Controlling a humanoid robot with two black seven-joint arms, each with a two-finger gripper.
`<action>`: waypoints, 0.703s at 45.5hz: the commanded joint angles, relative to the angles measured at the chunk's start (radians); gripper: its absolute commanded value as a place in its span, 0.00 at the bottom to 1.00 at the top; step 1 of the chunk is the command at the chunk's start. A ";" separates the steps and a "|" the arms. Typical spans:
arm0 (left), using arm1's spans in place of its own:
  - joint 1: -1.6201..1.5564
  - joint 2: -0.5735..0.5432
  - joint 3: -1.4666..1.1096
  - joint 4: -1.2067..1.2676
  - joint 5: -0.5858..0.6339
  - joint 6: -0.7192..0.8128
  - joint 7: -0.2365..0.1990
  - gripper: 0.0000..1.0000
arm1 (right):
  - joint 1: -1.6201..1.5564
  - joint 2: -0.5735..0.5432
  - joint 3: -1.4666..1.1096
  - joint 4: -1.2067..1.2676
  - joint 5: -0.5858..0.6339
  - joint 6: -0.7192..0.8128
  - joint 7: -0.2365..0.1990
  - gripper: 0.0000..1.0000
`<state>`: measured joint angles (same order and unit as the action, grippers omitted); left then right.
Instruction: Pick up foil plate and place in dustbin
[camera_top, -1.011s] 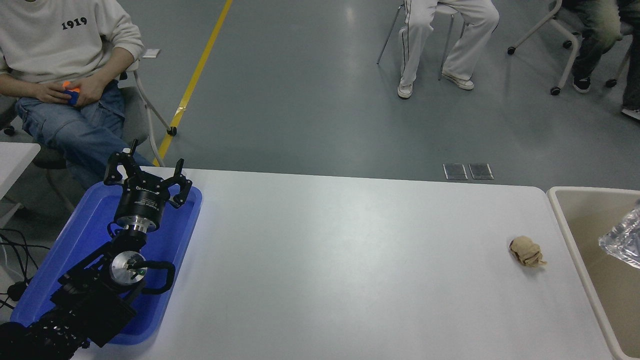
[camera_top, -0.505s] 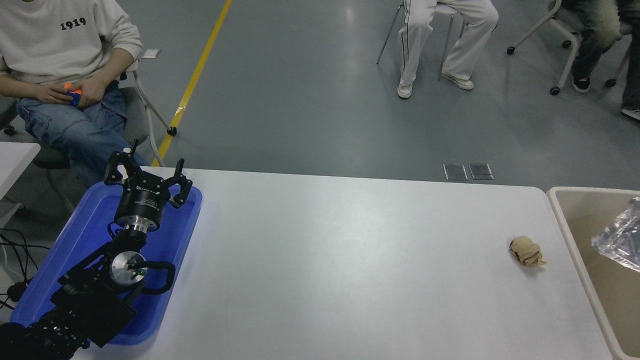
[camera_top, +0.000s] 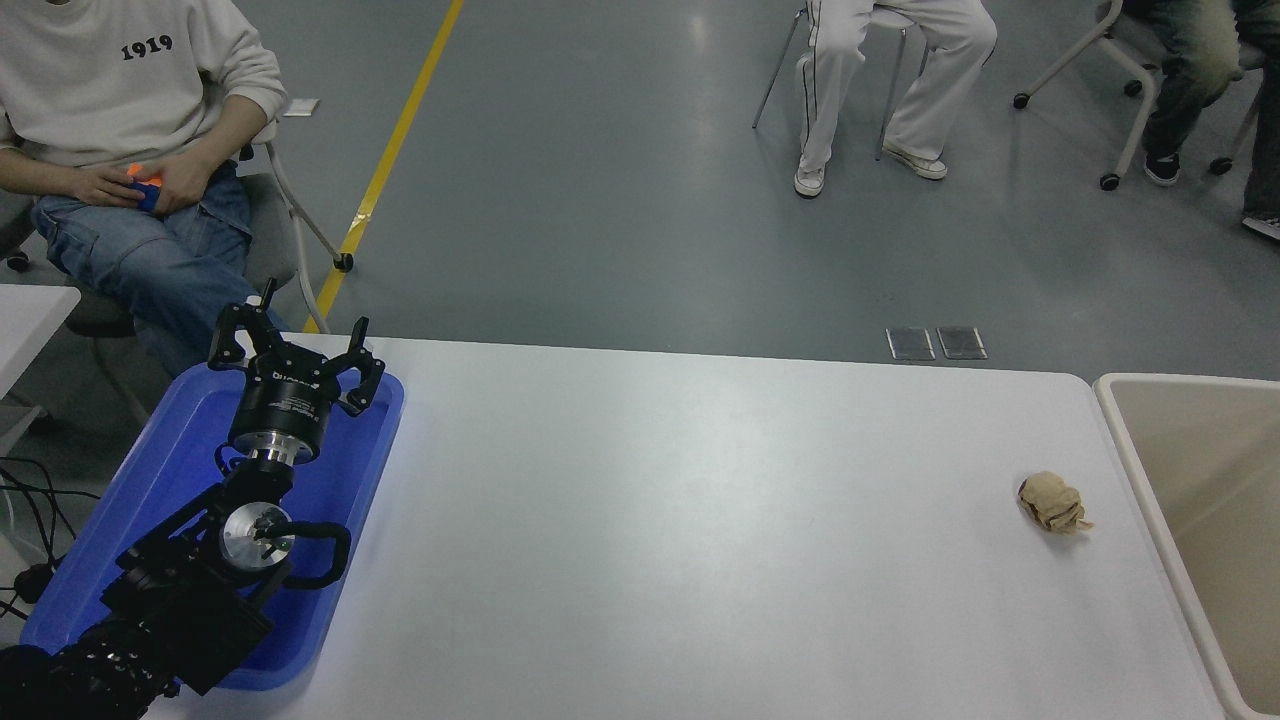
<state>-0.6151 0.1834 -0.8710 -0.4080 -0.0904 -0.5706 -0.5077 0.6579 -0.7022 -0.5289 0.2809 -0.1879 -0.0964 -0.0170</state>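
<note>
Although the task names a foil plate, no such plate shows anywhere now: not on the white worktop (camera_top: 700, 520), and not in the visible part of the dustbin (camera_top: 1140, 470), whose smooth tan inside runs off the right edge, so the plate may lie in the hidden part or be elsewhere; I cannot tell which. Judged from the task's words alone, thin foil would be very light, easily dented and slippery, best pinched gently at its rim, but nothing of its look can be checked. Only a small crumpled tan paper ball (camera_top: 1052, 502) lies near the bin. Parked at the lower left over a blue tray (camera_top: 150, 480), the left claw (camera_top: 296, 350) has its fingers spread and holds nothing. No right arm is visible.
</note>
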 joint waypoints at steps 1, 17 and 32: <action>0.000 -0.001 0.000 0.000 0.000 0.000 0.001 1.00 | 0.100 -0.112 -0.019 0.237 -0.008 -0.003 0.002 1.00; 0.000 0.001 0.000 0.000 0.000 0.000 0.001 1.00 | 0.460 -0.191 -0.371 0.615 -0.073 0.007 0.005 1.00; 0.000 -0.001 0.000 0.000 0.000 0.000 0.001 1.00 | 0.779 -0.174 -0.622 0.842 -0.070 0.026 0.003 1.00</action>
<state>-0.6151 0.1830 -0.8708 -0.4080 -0.0905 -0.5706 -0.5063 1.2306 -0.8797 -0.9885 0.9612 -0.2546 -0.0889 -0.0125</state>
